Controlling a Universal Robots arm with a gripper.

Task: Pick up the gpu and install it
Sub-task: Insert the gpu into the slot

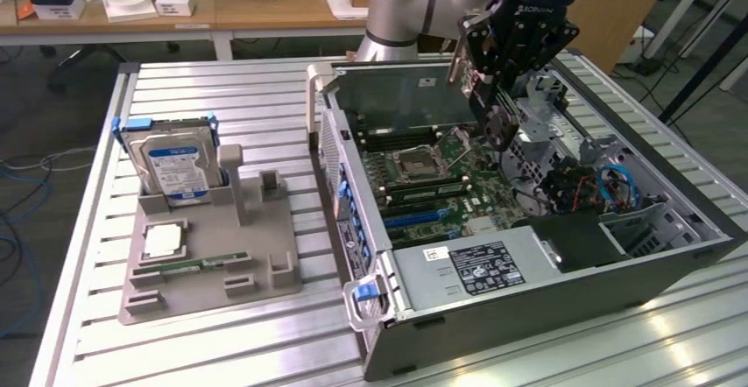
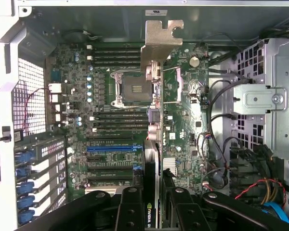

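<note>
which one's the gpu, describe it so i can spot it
Start at the open computer case on the slatted table. Above its motherboard the pincer grips the gpu. It is the thin dark card with a silver bracket, unlike the boxy hard drive.

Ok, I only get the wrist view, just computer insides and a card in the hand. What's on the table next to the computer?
Observer: A grey holder sits at the exterior view's left of the case, with a hard drive standing upright in it.
Operator: Is anything else in it?
Observer: Yes, a square processor chip lies flat in it, nearer the camera than the drive.
Operator: And is the computer standing up?
Observer: No, the case lies on its side, open side up, under the hand that holds the gpu.
</note>
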